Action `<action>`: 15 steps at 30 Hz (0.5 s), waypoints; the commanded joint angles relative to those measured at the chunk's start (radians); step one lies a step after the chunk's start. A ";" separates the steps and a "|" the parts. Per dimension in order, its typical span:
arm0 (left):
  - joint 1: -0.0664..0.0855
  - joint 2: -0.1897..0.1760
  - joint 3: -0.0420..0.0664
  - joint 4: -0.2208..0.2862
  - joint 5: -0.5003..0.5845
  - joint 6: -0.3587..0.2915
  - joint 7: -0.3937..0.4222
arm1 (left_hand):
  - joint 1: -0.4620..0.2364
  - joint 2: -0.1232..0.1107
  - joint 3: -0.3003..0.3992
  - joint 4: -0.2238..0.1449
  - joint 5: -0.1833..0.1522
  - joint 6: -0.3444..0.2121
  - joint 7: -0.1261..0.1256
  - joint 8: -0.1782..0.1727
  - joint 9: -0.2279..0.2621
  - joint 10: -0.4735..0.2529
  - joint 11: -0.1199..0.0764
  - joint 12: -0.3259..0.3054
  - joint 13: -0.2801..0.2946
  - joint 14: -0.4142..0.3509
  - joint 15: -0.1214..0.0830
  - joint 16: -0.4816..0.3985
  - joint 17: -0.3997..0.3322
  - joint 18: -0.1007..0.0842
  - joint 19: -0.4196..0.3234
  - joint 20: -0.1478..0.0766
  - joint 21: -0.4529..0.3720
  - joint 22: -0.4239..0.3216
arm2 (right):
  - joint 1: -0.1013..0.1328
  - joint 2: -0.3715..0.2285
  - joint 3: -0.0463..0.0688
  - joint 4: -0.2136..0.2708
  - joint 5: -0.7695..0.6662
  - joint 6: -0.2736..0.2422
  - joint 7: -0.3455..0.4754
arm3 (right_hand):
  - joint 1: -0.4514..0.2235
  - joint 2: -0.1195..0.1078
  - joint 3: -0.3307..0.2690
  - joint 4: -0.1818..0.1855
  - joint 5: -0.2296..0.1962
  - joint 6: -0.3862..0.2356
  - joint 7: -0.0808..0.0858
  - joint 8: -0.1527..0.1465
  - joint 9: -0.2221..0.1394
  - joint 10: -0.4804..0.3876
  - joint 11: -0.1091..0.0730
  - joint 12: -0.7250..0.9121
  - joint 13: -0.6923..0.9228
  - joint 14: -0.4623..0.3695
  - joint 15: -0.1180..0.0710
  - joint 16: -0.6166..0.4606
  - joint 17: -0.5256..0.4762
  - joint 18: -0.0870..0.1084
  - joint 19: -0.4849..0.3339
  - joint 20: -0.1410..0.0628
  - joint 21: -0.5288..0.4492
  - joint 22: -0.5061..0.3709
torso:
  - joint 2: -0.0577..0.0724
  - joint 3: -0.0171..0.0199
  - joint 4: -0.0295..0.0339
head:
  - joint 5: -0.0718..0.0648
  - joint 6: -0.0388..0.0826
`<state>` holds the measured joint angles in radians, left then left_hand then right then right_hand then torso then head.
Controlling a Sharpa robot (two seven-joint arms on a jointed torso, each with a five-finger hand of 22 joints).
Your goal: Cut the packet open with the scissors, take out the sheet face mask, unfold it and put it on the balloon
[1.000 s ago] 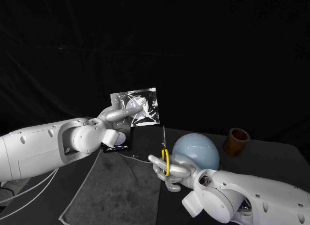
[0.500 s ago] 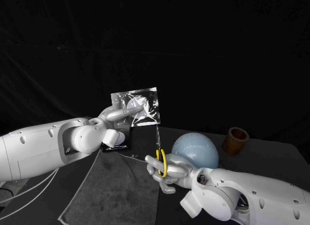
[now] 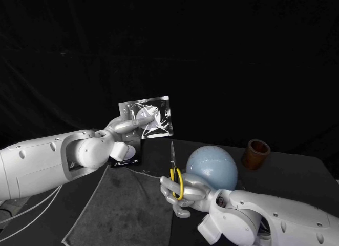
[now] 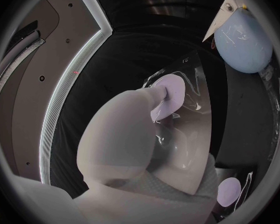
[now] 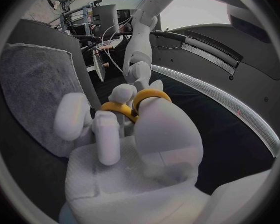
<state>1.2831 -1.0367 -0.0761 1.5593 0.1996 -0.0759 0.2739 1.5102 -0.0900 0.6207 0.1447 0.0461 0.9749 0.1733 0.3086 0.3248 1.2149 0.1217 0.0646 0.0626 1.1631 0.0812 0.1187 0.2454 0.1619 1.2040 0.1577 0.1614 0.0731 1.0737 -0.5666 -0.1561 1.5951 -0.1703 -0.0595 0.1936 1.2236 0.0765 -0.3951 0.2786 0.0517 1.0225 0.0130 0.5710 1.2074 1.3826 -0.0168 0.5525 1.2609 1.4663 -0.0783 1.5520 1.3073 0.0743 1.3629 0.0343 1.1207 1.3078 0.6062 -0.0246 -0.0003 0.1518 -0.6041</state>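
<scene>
My left hand (image 3: 129, 125) holds a clear, shiny packet (image 3: 149, 117) upright above the table's left half; its fingers (image 4: 167, 93) press on the film of the packet (image 4: 191, 104). Below it, my right hand (image 3: 181, 190) grips the yellow-handled scissors (image 3: 175, 171), blades pointing up toward the packet's lower right corner, with a gap between tip and packet. The yellow handles (image 5: 135, 103) ring my right hand's (image 5: 134, 134) fingers. The pale blue balloon (image 3: 212, 166) stands just right of the scissors.
A brown cup (image 3: 256, 154) stands at the back right of the table, beyond the balloon. A grey mat (image 3: 122, 205) covers the table's left front part. A second shiny packet lies under my left hand.
My right hand with the scissors has risen a little and turned slightly. The left hand and packet have stayed in place.
</scene>
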 commanded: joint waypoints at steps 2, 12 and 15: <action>0.002 0.002 0.002 0.000 0.009 0.012 0.015 | -0.003 0.007 0.002 -0.005 0.003 0.000 0.009 0.006 0.011 0.008 0.001 -0.003 -0.001 0.005 -0.003 -0.004 0.001 0.019 0.003 0.001 0.006 -0.001 | -0.019 0.006 0.003 -0.005 -0.054 0.018 0.050 | 0.036 0.024 -0.051 -0.001 -0.003 -0.096 0.033 -0.041 -0.013 -0.041 -0.005 0.513 -0.002 0.049 0.004 -0.062 0.109 0.028 -0.045 0.005 -0.083 0.122 | 0.001 0.0015 0.0002 | 0.001 -0.001; 0.002 0.001 0.002 0.004 0.010 0.007 0.005 | -0.003 0.007 0.002 -0.005 0.003 0.000 0.009 0.006 0.011 0.008 0.001 -0.003 -0.001 0.005 -0.003 -0.004 0.001 0.019 0.003 0.001 0.006 -0.001 | -0.036 0.012 0.009 -0.016 -0.100 -0.048 0.063 | 0.043 0.013 -0.067 -0.005 -0.002 -0.211 0.129 -0.272 -0.109 -0.331 0.095 -0.215 -0.538 -0.009 0.087 -0.126 -0.014 0.043 -0.124 0.069 -0.219 0.088 | 0.000 0.0003 -0.0001 | 0.001 -0.002; 0.002 0.000 0.002 0.007 0.009 0.007 -0.002 | -0.004 0.007 0.004 -0.007 0.003 0.000 0.009 0.006 0.011 0.007 0.001 -0.003 -0.001 0.005 -0.003 -0.004 0.001 0.019 0.003 0.001 0.007 -0.001 | -0.037 0.014 0.010 -0.017 -0.104 -0.055 0.063 | 0.043 0.009 -0.065 -0.005 -0.001 -0.229 0.146 -0.333 -0.147 -0.339 0.110 -0.274 -0.614 -0.018 0.101 -0.125 -0.027 0.047 -0.128 0.088 -0.220 0.089 | 0.000 0.0007 0.0000 | 0.001 -0.003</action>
<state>1.2832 -1.0373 -0.0761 1.5623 0.2014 -0.0769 0.2714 1.5075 -0.0927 0.6226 0.1428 0.0454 0.9770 0.1754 0.3118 0.3315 1.2148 0.1219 0.0647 0.0626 1.1631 0.0812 0.1187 0.2453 0.1611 1.2040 0.1577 0.1615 0.0731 1.0373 -0.5552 -0.1470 1.5770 -0.2418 -0.0968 0.2304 1.2670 0.0928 -0.4330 0.2773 0.0518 0.7962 0.1575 0.2476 1.0664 1.0382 0.0889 0.2862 0.6591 1.4488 0.0181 1.4280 1.2825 0.1091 1.2349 0.1146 0.8998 1.3077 0.6065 -0.0236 -0.0005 0.1529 -0.6065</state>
